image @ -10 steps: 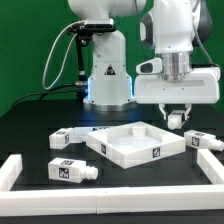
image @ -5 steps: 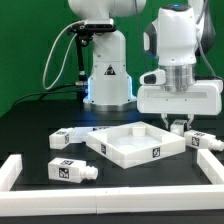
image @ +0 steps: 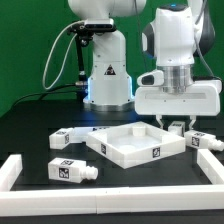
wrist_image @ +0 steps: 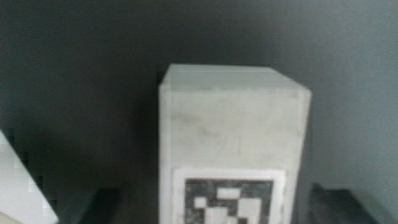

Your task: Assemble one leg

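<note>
In the exterior view, the two-finger tool (image: 177, 123) of the white robot arm (image: 172, 40) is seen low, close to the black bench (image: 40, 150), toward the exterior view's right. Between its dark fingers (image: 165, 124) a small white plastic peg-like leg (image: 178, 128) is partly seen, just behind the right corner of the large white square tray-like panel (image: 130, 145). Only a little of the leg is shown here, because the panel's corner hides its lower part.

What is hidden there is given by the wrist view. The leg (wrist_image: 231, 120) is shown from close as a long white block against the dark bench, and a black-and-white square tag sticker (wrist_image: 235, 200) is carried on the face turned to the camera. One dark finger is seen at each side of the block, near the tag end. The fingers are held apart with the leg between them. The block is not pressed by them.

Three other white tagged legs are shown only by the exterior view. One (image: 63, 138) is beside the panel at the exterior view's left, one (image: 72, 171) is nearer to the front, and one (image: 205, 141) is at the exterior view's right. A low white frame (image: 10, 172) is laid around the bench.
</note>
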Controlling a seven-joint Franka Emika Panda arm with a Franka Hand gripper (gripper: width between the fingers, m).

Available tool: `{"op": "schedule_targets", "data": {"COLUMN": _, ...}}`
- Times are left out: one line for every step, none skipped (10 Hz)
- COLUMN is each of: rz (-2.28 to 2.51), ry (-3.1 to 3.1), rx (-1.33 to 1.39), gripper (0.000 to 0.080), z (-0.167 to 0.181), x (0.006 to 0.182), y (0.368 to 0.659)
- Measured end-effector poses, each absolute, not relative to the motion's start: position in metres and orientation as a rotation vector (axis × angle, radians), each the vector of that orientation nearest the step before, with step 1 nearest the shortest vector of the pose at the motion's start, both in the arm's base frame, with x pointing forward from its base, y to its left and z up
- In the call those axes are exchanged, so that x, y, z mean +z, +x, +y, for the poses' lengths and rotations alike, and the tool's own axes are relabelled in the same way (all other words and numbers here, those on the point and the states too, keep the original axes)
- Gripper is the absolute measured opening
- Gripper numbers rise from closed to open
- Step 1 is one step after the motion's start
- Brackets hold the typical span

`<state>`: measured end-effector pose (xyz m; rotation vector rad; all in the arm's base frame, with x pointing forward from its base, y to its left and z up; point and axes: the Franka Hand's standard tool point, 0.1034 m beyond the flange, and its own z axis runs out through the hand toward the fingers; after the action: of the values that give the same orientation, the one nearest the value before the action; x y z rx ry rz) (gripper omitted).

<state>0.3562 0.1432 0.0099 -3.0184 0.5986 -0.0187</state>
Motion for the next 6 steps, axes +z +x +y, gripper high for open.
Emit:
{"op": "schedule_targets", "data": {"rz": 0.585, "ry": -3.020, "rx": 0.022, "gripper": 0.0506, "z": 0.144, "x": 0.020, "y": 0.356}}
{"op": "schedule_targets", "data": {"rz": 0.566, "ry": -3.012, "rx": 0.025, "gripper": 0.0626, "z": 0.142, "x": 0.041, "y": 0.361}}
{"op": "schedule_targets", "data": {"rz": 0.543, "ry": -3.007, "rx": 0.004, "gripper": 0.0643, "z": 0.136, "x": 0.060, "y": 0.365}}
{"op": "schedule_targets", "data": {"rz": 0.466, "ry": -3.014, "rx": -0.014, "gripper": 0.0643, "z": 0.124, "x": 0.071, "y": 0.371}}
{"op": "schedule_targets", "data": {"rz": 0.356, "ry": -3.027, "rx": -0.058, "gripper": 0.0648, "z": 0.102, "x": 0.078, "y": 0.384}}
{"op": "schedule_targets", "data": {"rz": 0.285, "ry": -3.036, "rx": -0.104, "gripper": 0.0649, "z": 0.086, "x": 0.081, "y": 0.397}}
